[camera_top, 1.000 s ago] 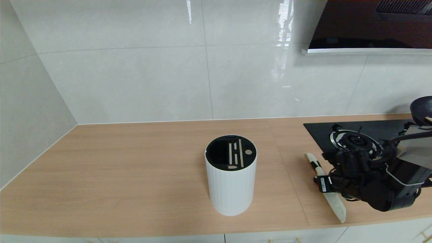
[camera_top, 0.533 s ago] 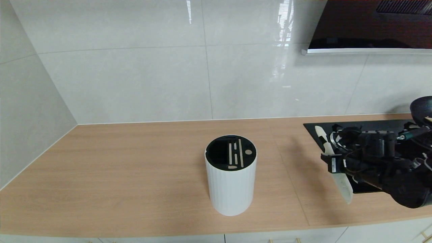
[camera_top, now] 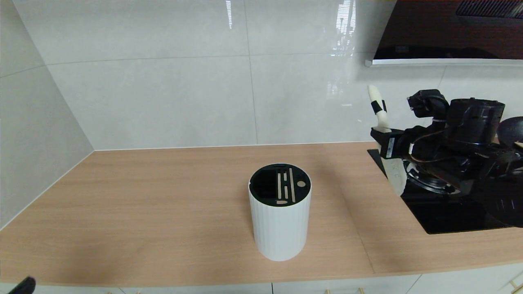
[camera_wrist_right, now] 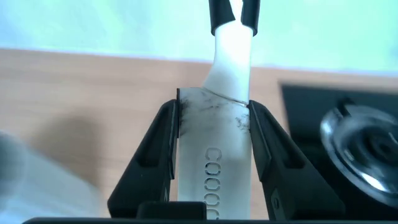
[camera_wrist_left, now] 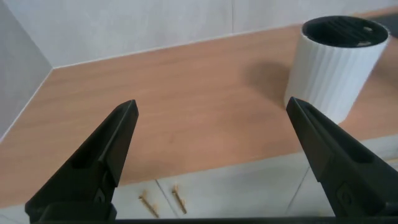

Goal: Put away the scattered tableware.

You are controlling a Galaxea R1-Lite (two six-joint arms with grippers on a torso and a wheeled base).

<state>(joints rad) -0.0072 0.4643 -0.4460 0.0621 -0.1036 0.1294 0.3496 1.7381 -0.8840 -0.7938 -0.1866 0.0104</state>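
Two right fingers [camera_wrist_right: 158, 155] are clamped on the white knife [camera_wrist_right: 214, 118], on the blade just below the handle. Handle sticks up above them, blade hangs below, tip clear of the counter [camera_top: 163, 196]. Right gripper [camera_top: 386, 142] holds it beside the hob [camera_top: 441, 212], whose edge is just under the fingers. Knife holder [camera_top: 280, 220] stands upright well to their left and lower; its slotted top [camera_top: 280, 184] looks unfilled. Left fingers [camera_wrist_left: 99, 155] are spread wide with nothing between them, low at the counter's front edge, holder beyond them. Progress, my read: pickup done. Left: carry to the holder, line blade up with a slot, insert, release.
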